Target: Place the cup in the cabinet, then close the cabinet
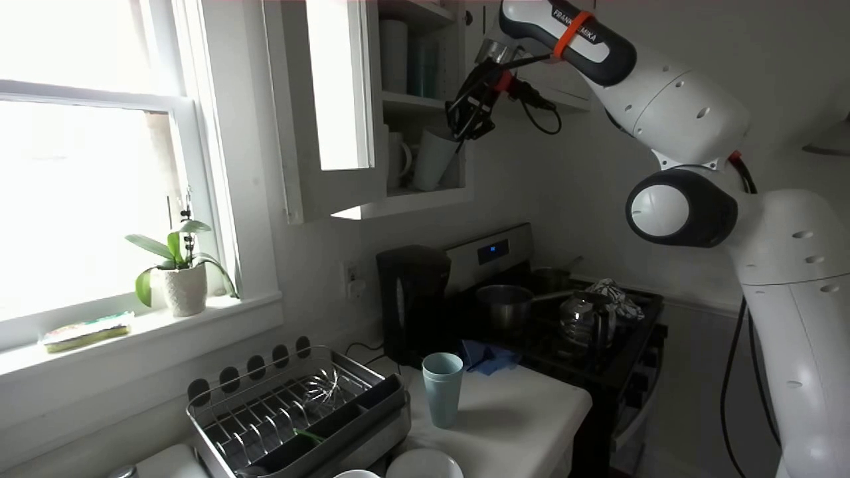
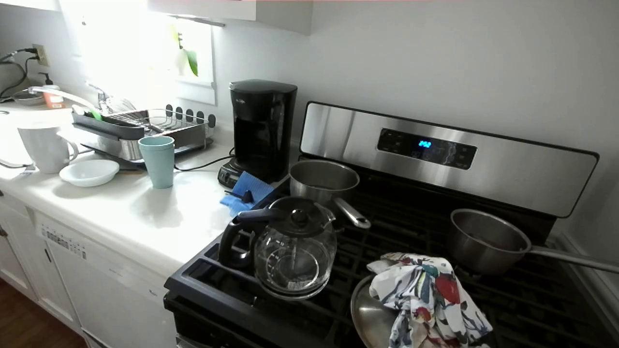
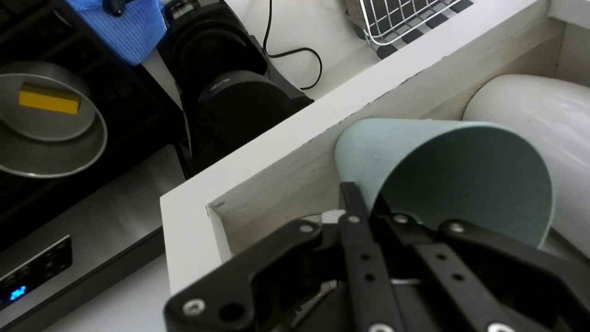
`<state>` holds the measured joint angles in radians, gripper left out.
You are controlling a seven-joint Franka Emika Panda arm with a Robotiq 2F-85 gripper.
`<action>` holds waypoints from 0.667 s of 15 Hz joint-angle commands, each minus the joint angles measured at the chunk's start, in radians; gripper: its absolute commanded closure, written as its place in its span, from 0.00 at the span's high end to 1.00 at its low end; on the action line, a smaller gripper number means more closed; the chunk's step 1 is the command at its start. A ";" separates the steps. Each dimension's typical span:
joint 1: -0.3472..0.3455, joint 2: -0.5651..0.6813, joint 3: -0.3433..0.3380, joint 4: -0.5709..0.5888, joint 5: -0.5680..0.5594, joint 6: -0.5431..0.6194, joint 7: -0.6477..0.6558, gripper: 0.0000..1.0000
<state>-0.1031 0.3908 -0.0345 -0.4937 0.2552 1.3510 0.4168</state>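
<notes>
Toward the left of an exterior view stands an orange pump bottle point(image 2: 54, 100), its label too small to read; to the right, below the counter point(image 2: 193, 220), a white dishwasher point(image 2: 109, 278) carries a strip of dark marks, also illegible. On the window sill point(image 1: 255, 302) in an exterior view lies a flat packet point(image 1: 87, 332) with blurred coloured print, then a potted plant point(image 1: 184, 292), then the dish rack point(image 1: 345, 428) on the counter. Above hangs the white cabinet point(image 1: 425, 204), its door point(image 1: 345, 186) standing open. On its lowest visible shelf are a white mug point(image 1: 395, 159) and, just right of it, the pale cup point(image 1: 433, 159), tilted, its mouth toward the gripper point(image 3: 368, 207). The jaws are clamped on the cup's rim: in the wrist view one finger point(image 3: 355, 233) lies outside the wall, the other inside. Beneath, a black coffee maker point(image 1: 412, 299) shows faint lettering in the wrist view that I cannot make out, and a teal cup point(image 1: 443, 392) stands upright on the counter. Next is the stove point(image 2: 522, 174), with blue digits on its display point(image 2: 435, 154), too blurred to read for certain, and a glass carafe point(image 2: 295, 261) on top with pale scale marks. At the right, the robot arm point(image 1: 694, 119) bears white letters, FRANK and MIKA, an orange strap point(image 1: 572, 34) covering the part between
</notes>
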 commanded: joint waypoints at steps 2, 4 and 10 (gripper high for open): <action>-0.040 0.061 0.037 0.094 0.039 -0.077 0.079 0.01; -0.045 0.018 0.042 0.012 0.039 -0.038 0.090 0.01; -0.007 0.069 0.025 0.065 -0.037 -0.026 0.068 0.51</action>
<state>-0.1281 0.4306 -0.0046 -0.4565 0.2583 1.3240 0.4872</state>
